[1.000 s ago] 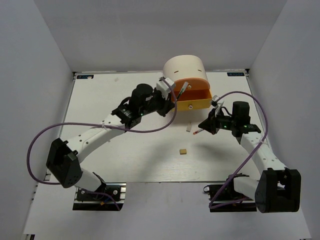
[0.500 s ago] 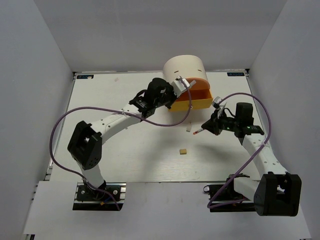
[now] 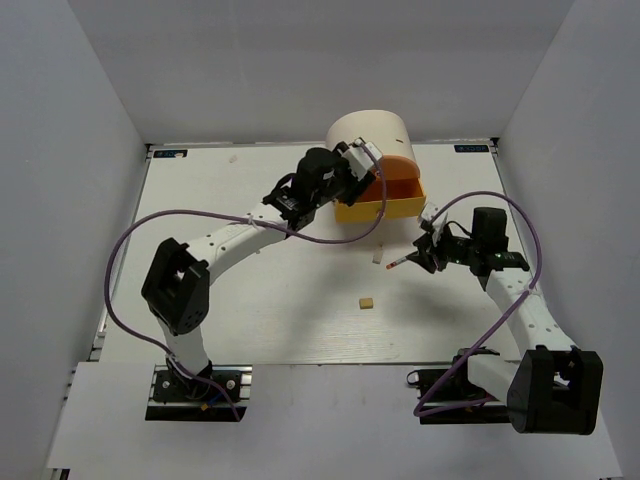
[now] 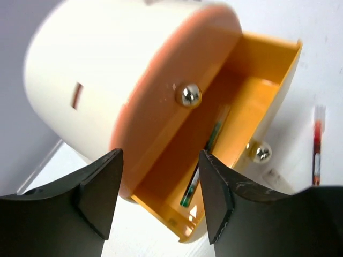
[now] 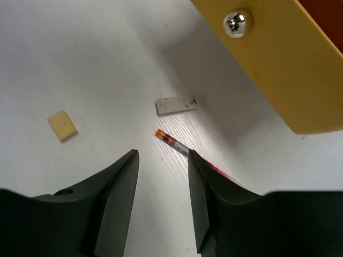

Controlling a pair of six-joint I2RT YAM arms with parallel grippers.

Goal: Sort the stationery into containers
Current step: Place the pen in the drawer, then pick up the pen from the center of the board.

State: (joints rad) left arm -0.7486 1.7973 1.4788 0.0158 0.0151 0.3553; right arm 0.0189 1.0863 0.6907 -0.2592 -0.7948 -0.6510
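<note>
Organiser (image 3: 368,135) hadn't moved. It sat far centre on the tabletop (image 3: 250,320), with the yellow drawer (image 3: 392,206) pulled out toward the near right and the orange drawer (image 4: 161,101) above it shut.

The left arm was the big change. Over the last second it tucked its elbow in toward the right and carried the left gripper (image 4: 161,155) from the drawer's left side up to the organiser's front face. In the wrist view its fingers were spread wide with nothing between them. We read that as a drop-off done. A green-ended highlighter (image 4: 187,195) lay alone in the open drawer.

The right gripper (image 5: 162,155) barely shifted, just a touch to the right, and sat near right of the drawer. It hung over the tabletop with its fingers apart well above the red-tipped pen (image 5: 174,143), not closed on it. We judged that pick not yet made.

Left on the tabletop:
- The pen, just near of the drawer.
- White eraser (image 5: 176,104), just left of the pen's tip, not touching.
- Tan eraser (image 5: 62,126), nearer still, well apart from both.

That made three items to go by our count. The drawer was already open, so the pen needed no reopening.
</note>
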